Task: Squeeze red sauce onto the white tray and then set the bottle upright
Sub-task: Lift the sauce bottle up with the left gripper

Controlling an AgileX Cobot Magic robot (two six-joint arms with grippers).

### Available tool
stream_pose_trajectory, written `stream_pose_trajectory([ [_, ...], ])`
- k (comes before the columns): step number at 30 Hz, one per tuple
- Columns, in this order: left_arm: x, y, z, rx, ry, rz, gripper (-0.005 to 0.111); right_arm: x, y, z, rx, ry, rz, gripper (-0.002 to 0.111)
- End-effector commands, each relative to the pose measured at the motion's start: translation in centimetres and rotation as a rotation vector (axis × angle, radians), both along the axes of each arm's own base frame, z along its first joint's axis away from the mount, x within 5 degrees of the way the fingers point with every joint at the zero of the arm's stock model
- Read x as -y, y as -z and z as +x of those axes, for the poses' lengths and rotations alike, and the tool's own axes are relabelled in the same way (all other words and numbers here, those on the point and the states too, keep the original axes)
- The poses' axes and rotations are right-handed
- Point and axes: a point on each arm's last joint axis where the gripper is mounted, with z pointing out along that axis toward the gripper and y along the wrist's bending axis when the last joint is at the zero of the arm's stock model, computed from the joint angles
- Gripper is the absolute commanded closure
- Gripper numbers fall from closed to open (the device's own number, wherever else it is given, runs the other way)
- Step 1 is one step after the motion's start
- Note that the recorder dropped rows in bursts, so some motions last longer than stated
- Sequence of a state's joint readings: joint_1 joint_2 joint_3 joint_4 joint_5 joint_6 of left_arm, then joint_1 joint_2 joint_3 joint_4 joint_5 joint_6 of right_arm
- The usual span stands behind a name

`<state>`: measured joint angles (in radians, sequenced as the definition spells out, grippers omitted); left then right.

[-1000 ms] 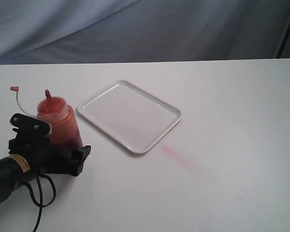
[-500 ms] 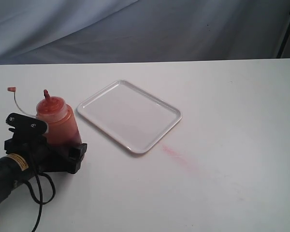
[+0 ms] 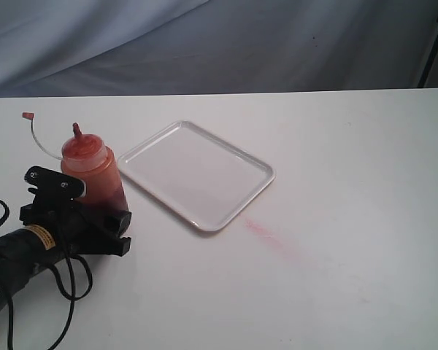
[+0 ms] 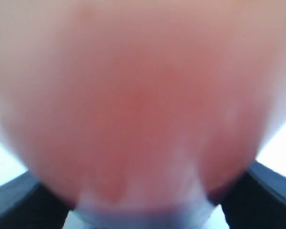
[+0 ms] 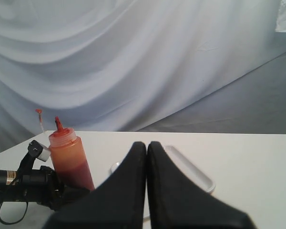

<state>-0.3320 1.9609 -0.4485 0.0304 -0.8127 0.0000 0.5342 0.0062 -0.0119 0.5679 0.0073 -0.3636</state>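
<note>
Upright bottle (image 3: 92, 173); left wrist view blurred

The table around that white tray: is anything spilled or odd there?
Yes. A faint pink smear streaks the table just off the near corner of the white tray, perhaps wiped-up sauce. The tray itself looks clean.

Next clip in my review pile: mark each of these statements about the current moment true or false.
1. The bottle stands beside the white tray, not on it. True.
2. Red drops lie on the white tray. False: no drops show on it.
3. The left gripper grips the bottle's lower part. True.
4. The right gripper is wide open. False: its fingers are pressed together.
5. The cap sits on the nozzle. False: it is off, held up on its tether.
</note>
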Motion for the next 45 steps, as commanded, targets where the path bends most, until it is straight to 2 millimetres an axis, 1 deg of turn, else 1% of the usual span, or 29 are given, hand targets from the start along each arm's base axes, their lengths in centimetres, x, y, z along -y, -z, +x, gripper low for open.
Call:
stream_pose_trajectory([
  [1, -0.1, 0.5, -0.3, -0.046, 0.005, 0.018, 0.065, 0.0, -0.2, -0.1, 0.02, -0.002, -0.012, 0.108],
  [5, -0.1, 0.6, -0.3, -0.053, 0.005, 0.021, 0.085, 0.0, -0.2, -0.1, 0.02, -0.002, -0.012, 0.108],
  [6, -0.1, 0.6, -0.3, -0.052, 0.008, 0.028, 0.092, 0.0, -0.2, -0.1, 0.02, -0.002, -0.012, 0.108],
  [10, -0.1, 0.6, -0.3, -0.047, 0.024, 0.048, 0.106, 0.0, -0.2, -0.1, 0.02, -0.002, -0.012, 0.108],
  [19, -0.1, 0.5, -0.3, -0.03, 0.036, 0.064, 0.107, 0.0, -0.2, -0.1, 0.023, -0.001, -0.018, 0.108],
  [23, -0.2, 0.1, -0.6, 0.011, 0.037, 0.05, 0.107, 0.0, -0.2, -0.1, 0.025, -0.001, -0.021, 0.108],
  [31, -1.0, -1.3, -1.8, 0.151, -0.019, -0.002, 0.107, 0.0, -0.2, -0.1, 0.026, -0.002, -0.026, 0.108],
  [38, -1.0, -2.7, -2.8, 0.261, 0.045, -0.001, 0.107, 0.0, -0.1, -0.1, 0.02, -0.007, -0.031, 0.108],
  [42, -0.9, -3.9, -3.2, 0.301, 0.078, -0.008, 0.107, 0.0, -0.1, -0.1, 0.017, -0.009, -0.033, 0.108],
  [45, -0.5, -5.1, -3.4, 0.351, 0.127, -0.023, 0.107, -0.1, 0.0, -0.1, 0.013, -0.012, -0.035, 0.108],
])
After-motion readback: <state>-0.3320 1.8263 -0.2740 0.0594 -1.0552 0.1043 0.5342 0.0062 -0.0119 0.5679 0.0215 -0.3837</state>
